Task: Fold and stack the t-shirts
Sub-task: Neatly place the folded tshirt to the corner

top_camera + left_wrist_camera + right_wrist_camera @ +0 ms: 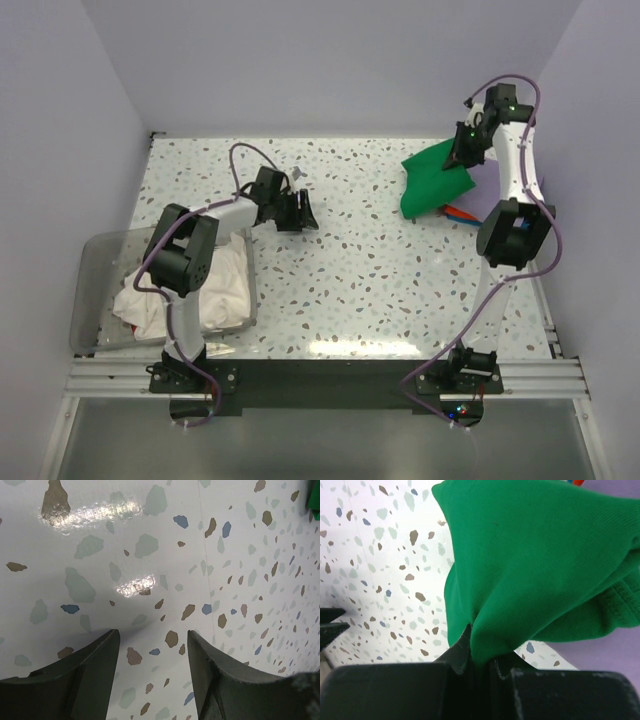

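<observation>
The bright green t-shirt hangs crumpled at the far right of the table, lifted by my right gripper, which is shut on a fold of it. A lavender-purple t-shirt lies under and beside it, also showing in the right wrist view. White t-shirts are heaped in the clear bin at the near left. My left gripper is open and empty, low over bare table near the middle left.
A clear plastic bin stands at the near left edge and holds the white cloth. An orange-red edge peeks from under the green shirt. White walls close in the table on three sides.
</observation>
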You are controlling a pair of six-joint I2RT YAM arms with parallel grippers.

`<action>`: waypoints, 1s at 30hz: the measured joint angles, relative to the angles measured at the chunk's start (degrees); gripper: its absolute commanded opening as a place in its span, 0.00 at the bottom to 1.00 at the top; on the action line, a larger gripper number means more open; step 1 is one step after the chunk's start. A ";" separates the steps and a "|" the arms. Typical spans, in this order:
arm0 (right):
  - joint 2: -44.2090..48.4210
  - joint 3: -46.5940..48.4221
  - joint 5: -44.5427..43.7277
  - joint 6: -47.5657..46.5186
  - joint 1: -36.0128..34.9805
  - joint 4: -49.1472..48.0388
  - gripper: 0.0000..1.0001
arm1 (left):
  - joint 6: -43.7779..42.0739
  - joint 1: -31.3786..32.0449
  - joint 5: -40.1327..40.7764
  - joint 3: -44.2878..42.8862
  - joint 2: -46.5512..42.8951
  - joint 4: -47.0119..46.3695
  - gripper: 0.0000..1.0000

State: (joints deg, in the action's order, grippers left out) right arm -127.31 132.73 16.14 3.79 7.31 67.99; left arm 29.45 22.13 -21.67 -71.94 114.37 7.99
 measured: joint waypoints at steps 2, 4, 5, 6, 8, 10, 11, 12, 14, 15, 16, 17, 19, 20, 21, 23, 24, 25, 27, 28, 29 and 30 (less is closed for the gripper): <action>-1.36 2.36 0.63 0.33 0.61 0.37 0.00 | 0.02 0.00 -0.04 0.44 -0.17 -0.44 0.62; -1.90 3.72 1.88 0.81 1.18 0.55 0.00 | 0.07 0.00 -0.07 0.70 -0.28 -0.74 0.62; -2.10 4.37 2.84 1.31 1.44 0.55 0.00 | 0.09 0.00 -0.11 0.79 -0.28 -0.94 0.61; -2.19 4.85 3.80 1.86 1.66 0.50 0.00 | 0.11 0.00 -0.15 0.92 -0.33 -1.14 0.61; -2.19 5.66 5.70 3.02 2.01 0.24 0.00 | 0.13 0.00 -0.17 1.14 -0.44 -1.36 0.62; -2.19 6.29 7.87 4.39 2.49 -0.35 0.00 | 0.13 0.00 -0.17 1.36 -0.52 -1.60 0.62; -2.19 6.51 9.03 5.11 2.71 -0.66 0.00 | 0.13 0.00 -0.17 1.42 -0.57 -1.66 0.62; -2.19 6.67 9.92 5.73 2.93 -0.92 0.00 | 0.13 0.00 -0.17 1.46 -0.59 -1.73 0.62; -2.16 6.88 12.20 7.15 3.76 -1.99 0.00 | 0.13 0.00 -0.17 1.55 -0.61 -1.84 0.62; -2.16 6.97 13.29 7.82 4.33 -2.45 0.00 | 0.13 0.00 -0.20 1.57 -0.61 -1.88 0.62; -2.14 7.02 14.19 8.37 5.03 -2.95 0.00 | 0.13 0.00 -0.20 1.57 -0.61 -1.90 0.62; -2.14 7.08 15.06 8.92 5.81 -3.39 0.00 | 0.13 0.00 -0.22 1.62 -0.61 -1.97 0.62; -2.03 7.08 16.59 9.84 7.67 -4.22 0.00 | 0.13 0.00 -0.28 1.79 -0.63 -2.23 0.61; -1.95 7.10 17.07 10.19 8.48 -4.52 0.00 | 0.15 0.00 -0.35 1.88 -0.66 -2.36 0.61; -1.86 7.10 17.73 10.54 9.51 -4.92 0.00 | 0.15 0.00 -0.39 2.03 -0.72 -2.54 0.62; -1.75 7.15 18.47 11.04 11.54 -5.49 0.00 | 0.13 0.00 -0.46 2.21 -0.81 -2.78 0.62; -1.73 7.15 18.80 11.21 12.35 -5.73 0.00 | 0.15 0.00 -0.44 2.25 -0.83 -2.80 0.62; -1.68 7.15 19.21 11.28 13.20 -5.95 0.00 | 0.15 0.00 -0.46 2.32 -0.85 -2.86 0.62; -1.62 7.04 19.43 11.37 14.67 -6.34 0.00 | 0.13 0.00 -0.46 2.32 -0.90 -2.86 0.62; -1.46 6.60 19.41 11.39 15.19 -6.67 0.00 | 0.15 0.00 -0.46 2.34 -0.92 -2.84 0.62; -1.25 6.03 19.37 11.32 15.61 -6.93 0.00 | 0.15 0.00 -0.48 2.38 -0.94 -2.82 0.62; -0.96 5.40 19.39 11.26 15.89 -7.10 0.00 | 0.13 0.00 -0.48 2.43 -1.01 -2.82 0.62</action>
State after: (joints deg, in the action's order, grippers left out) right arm -128.27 138.12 35.53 15.05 23.20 60.88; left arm 29.58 22.13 -22.15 -69.52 113.36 5.17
